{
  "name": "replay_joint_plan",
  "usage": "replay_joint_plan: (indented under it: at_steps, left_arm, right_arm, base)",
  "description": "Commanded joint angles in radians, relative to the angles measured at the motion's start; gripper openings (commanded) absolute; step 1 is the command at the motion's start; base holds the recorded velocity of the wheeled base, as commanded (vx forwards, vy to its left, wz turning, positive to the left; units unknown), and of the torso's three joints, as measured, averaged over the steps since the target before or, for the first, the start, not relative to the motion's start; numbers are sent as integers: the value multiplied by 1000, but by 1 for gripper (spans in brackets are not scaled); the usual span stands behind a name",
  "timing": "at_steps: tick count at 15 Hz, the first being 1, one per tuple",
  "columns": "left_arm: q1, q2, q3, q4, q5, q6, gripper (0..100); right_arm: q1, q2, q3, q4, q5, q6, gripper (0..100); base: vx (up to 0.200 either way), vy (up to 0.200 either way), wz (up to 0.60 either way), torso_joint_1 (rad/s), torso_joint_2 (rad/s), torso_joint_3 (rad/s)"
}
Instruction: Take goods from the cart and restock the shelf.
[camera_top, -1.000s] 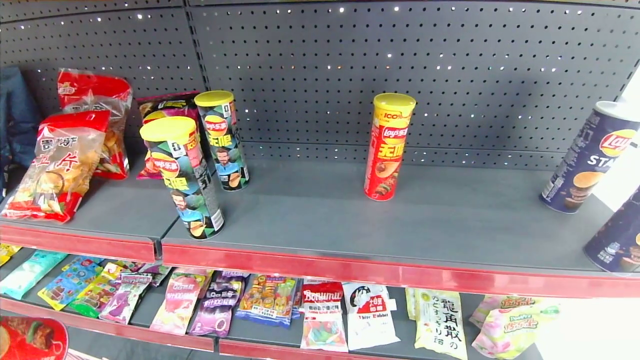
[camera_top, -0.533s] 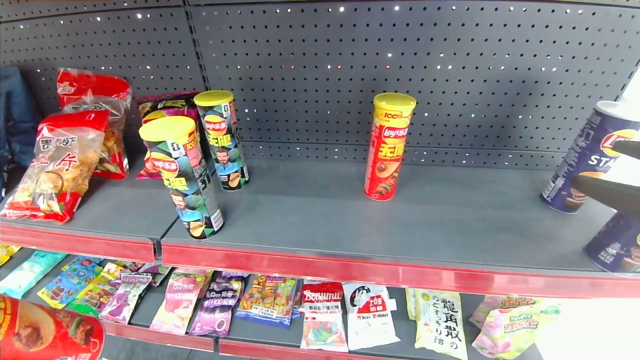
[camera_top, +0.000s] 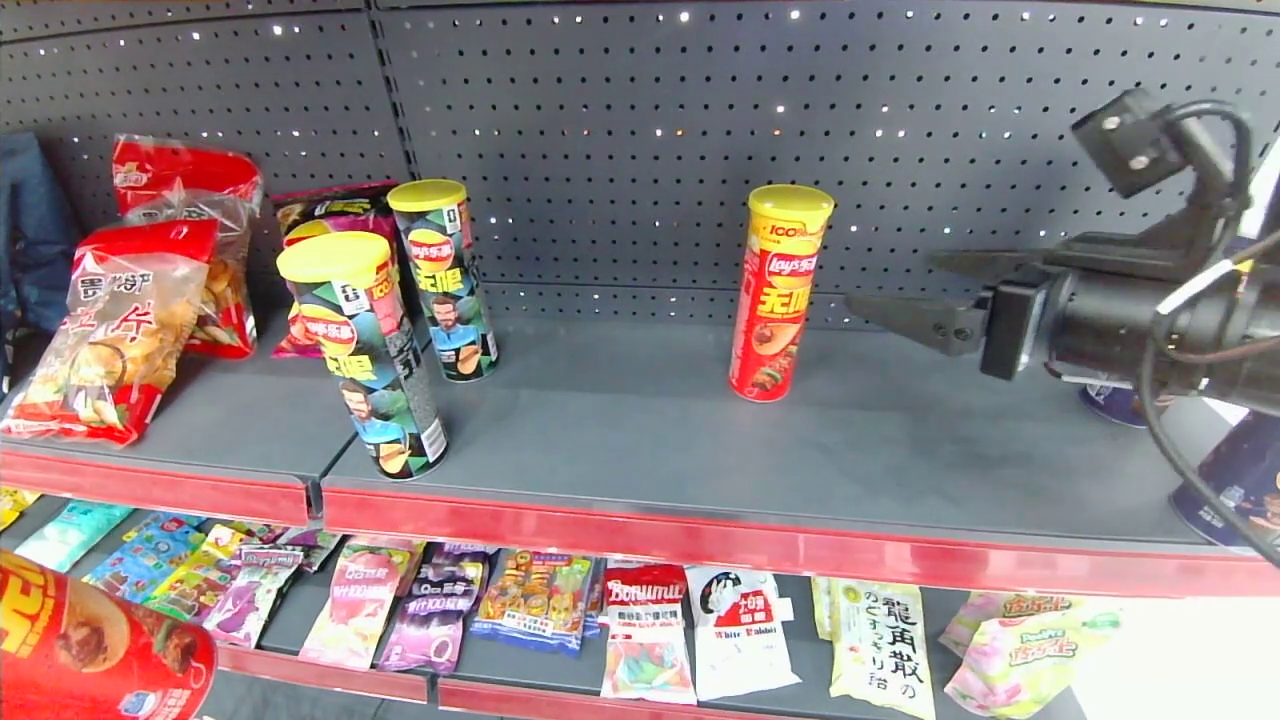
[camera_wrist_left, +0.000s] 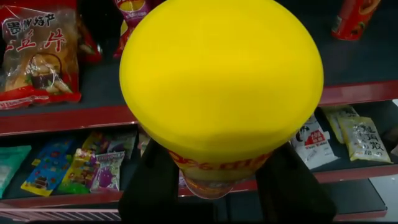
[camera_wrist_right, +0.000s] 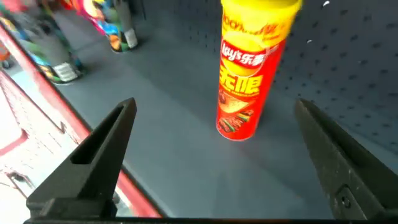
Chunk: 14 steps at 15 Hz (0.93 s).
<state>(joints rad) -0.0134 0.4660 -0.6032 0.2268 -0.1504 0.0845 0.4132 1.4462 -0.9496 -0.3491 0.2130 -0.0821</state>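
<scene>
Backing: a dark grey perforated pegboard back panel (camera_top: 640, 150) runs the full width behind the shelving. Points of light show through many of its holes. A vertical upright (camera_top: 392, 120) divides the panel into two bays. A horizontal join (camera_top: 620, 292) crosses the panel just above the deck.

Upper shelf (camera_top: 620, 430): matt grey deck in two sections that meet at a narrow seam (camera_top: 318, 495) left of centre. A glossy red front rail (camera_top: 700, 535) edges both sections.

Lower shelf (camera_top: 520, 670): same grey deck, set below and forward, with its own red rail (camera_top: 320, 677).

Far left: dark blue fabric (camera_top: 30, 230) beside the bay. Lower right: a bright white patch (camera_top: 1180, 660), detail indistinct.
</scene>
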Motion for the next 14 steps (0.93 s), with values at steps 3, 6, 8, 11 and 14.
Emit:
replay_joint_plan:
  at_steps: [3, 6, 8, 11, 14]
  left_arm:
    - [0, 23, -6, 0, 0, 0, 0]
    - [0, 22, -6, 0, 2, 0, 0]
    - [0, 22, -7, 0, 2, 0, 0]
    - [0, 22, -7, 0, 2, 1, 0]
    - [1, 23, -7, 0, 2, 1, 0]
  right_arm:
    - [4, 188, -69, -39, 0, 2, 100]
    - [3, 232, -120, -40, -1, 4, 100]
    - [-1, 250, -140, -40, -17, 4, 100]
    - [1, 296, -201, -40, -20, 4, 100]
    - [-1, 350, -267, -40, -47, 4, 100]
  base:
    - [0, 0, 0, 0, 0, 0]
    - [0, 0, 0, 0, 0, 0]
    - [0, 0, 0, 0, 0, 0]
    - [0, 0, 0, 0, 0, 0]
    - [0, 0, 0, 0, 0, 0]
